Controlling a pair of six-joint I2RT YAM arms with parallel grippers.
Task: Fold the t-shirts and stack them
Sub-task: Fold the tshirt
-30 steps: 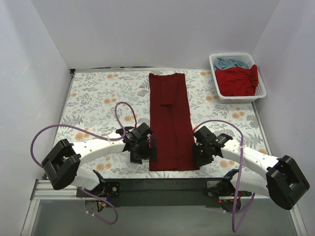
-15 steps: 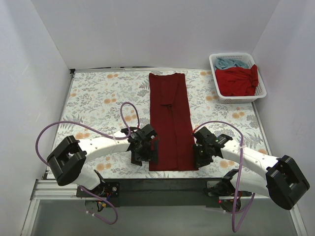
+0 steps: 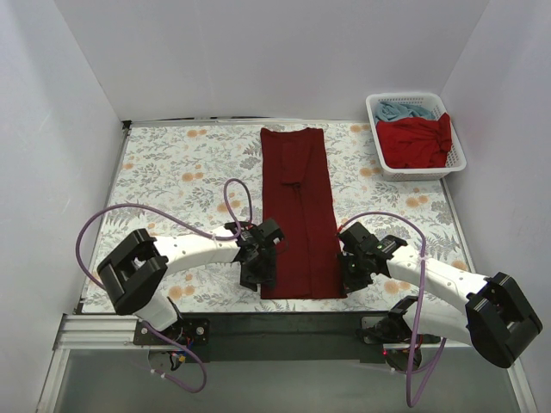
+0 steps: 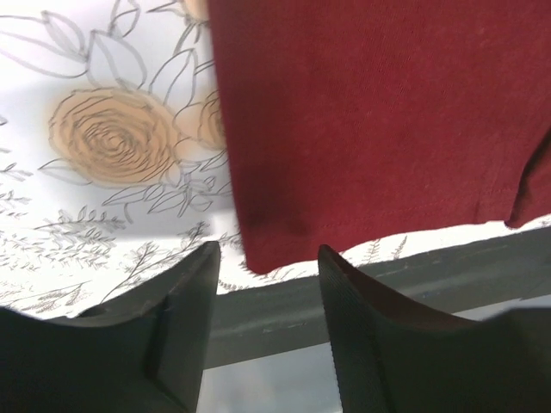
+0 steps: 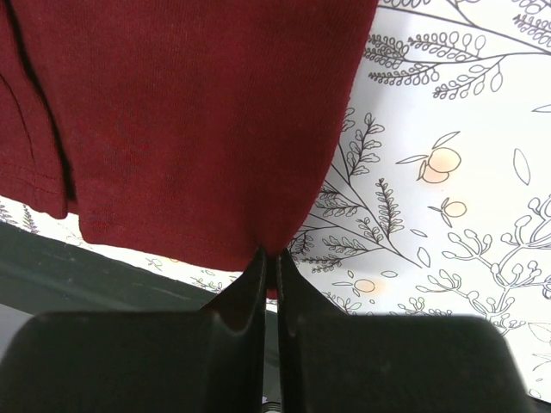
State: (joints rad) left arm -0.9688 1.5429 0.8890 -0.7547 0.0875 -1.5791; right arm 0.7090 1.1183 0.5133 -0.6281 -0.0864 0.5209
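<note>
The dark maroon t-shirt (image 3: 298,206) lies as a long narrow folded strip down the middle of the floral table cloth. My left gripper (image 3: 263,274) is open, its fingers (image 4: 185,318) straddling the shirt's near-left hem corner (image 4: 275,249) without gripping it. My right gripper (image 3: 349,277) is shut on the shirt's near-right hem corner (image 5: 275,245), pinching the cloth between its fingertips (image 5: 258,284). The brighter red t-shirt (image 3: 416,142) and the light blue t-shirt (image 3: 400,110) lie crumpled in the basket.
The white lattice basket (image 3: 456,163) stands at the back right. The table's dark near edge (image 4: 362,284) runs just in front of both grippers. White walls enclose the table on three sides.
My left gripper has stayed at the shirt's near-left corner, its arm swinging in. The right gripper has stayed at the near-right corner.
</note>
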